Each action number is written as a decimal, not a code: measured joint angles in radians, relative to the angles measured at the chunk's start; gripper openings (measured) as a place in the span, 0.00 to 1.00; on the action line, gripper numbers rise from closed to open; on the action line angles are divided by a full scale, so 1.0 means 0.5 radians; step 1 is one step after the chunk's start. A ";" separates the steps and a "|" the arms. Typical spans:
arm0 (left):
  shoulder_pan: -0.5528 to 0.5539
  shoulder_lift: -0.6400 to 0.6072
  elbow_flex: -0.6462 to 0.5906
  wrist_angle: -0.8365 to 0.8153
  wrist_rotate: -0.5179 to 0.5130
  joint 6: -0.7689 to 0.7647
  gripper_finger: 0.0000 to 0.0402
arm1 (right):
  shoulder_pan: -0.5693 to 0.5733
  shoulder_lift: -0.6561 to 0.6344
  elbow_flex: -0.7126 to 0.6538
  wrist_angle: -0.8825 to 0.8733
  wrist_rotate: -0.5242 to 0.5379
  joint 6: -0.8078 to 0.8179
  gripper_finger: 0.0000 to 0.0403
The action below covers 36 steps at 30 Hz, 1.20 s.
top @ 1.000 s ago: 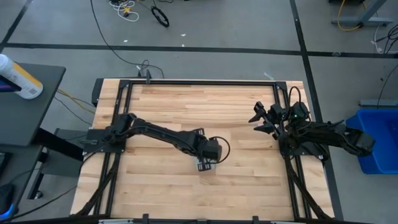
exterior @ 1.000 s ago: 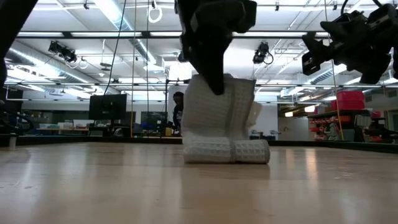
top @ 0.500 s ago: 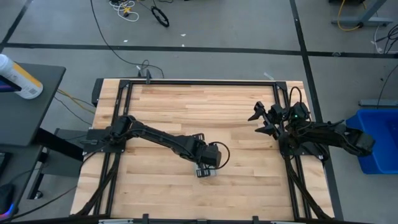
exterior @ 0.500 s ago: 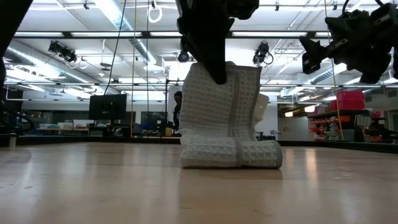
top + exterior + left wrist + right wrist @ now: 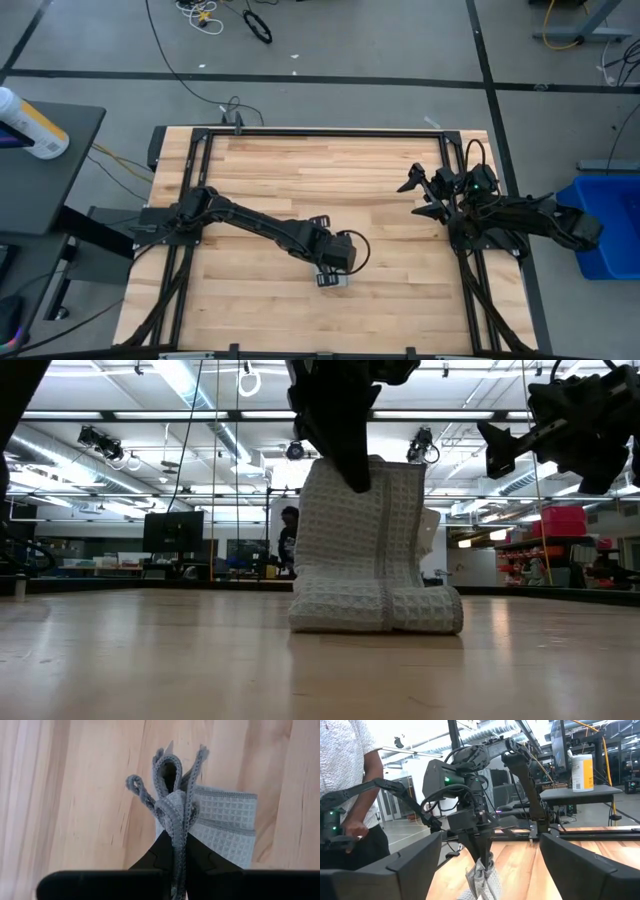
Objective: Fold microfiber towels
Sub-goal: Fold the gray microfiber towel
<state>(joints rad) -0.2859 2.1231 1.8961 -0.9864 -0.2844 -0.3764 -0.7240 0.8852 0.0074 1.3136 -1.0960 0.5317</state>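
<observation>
1. Left gripper (image 5: pixel 175 857) has its jaws clamped on the bunched top edges of the microfiber towel (image 5: pixel 370 550); several layers are pinched together between them, as the left wrist view shows.
2. The towel sits on the wooden table (image 5: pixel 260 170), a little toward the front edge from the table's middle. Its lower part rests on the table as a folded roll, and its upper part stands up from the roll, held by the gripper.
3. From above, only a small pale patch of towel (image 5: pixel 335 281) shows, right under the left gripper (image 5: pixel 330 277).
4. Right gripper (image 5: pixel 422 195) hangs above the table well to the right of the towel, jaws apart and holding nothing. It waits.
5. A person (image 5: pixel 347 780) in a patterned shirt stands beyond the table's edge, far from the towel. No hand is near it.
6. My read of the step: mid-fold. The raised half still has to be laid over the half that lies on the table.
7. Next move, as I judge it: carry the pinched edges across and down over the lower fold, keep the layers aligned, and let go only once they lie flat.
8. Risk: the bunched layers may spring apart or land skewed at release.
</observation>
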 joint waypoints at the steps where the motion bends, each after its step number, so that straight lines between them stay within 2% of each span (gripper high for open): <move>1: -0.001 0.000 0.000 0.007 0.000 0.013 0.05 | 0.000 0.000 0.000 0.000 0.000 0.000 0.87; 8: -0.059 0.001 -0.043 0.189 -0.001 0.066 0.05 | 0.000 0.000 0.000 0.000 0.000 0.001 0.90; 25: -0.277 0.013 -0.389 0.713 0.214 -0.468 0.05 | 0.000 0.000 0.001 0.009 0.000 0.000 0.96; 27: -0.296 0.013 -0.463 0.806 0.252 -0.561 0.05 | 0.000 0.001 0.001 0.009 0.000 0.000 0.95; 30: -0.298 0.013 -0.577 0.999 0.431 -0.831 0.05 | 0.000 0.000 0.001 0.009 0.000 0.000 0.93; 36: -0.281 0.013 -0.636 1.196 0.447 -1.179 0.05 | 0.000 0.000 0.001 0.010 0.000 0.000 0.87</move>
<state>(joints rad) -0.4262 2.1296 1.5784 -0.3883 -0.0610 -0.9657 -0.7238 0.8854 0.0078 1.3186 -1.0962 0.5316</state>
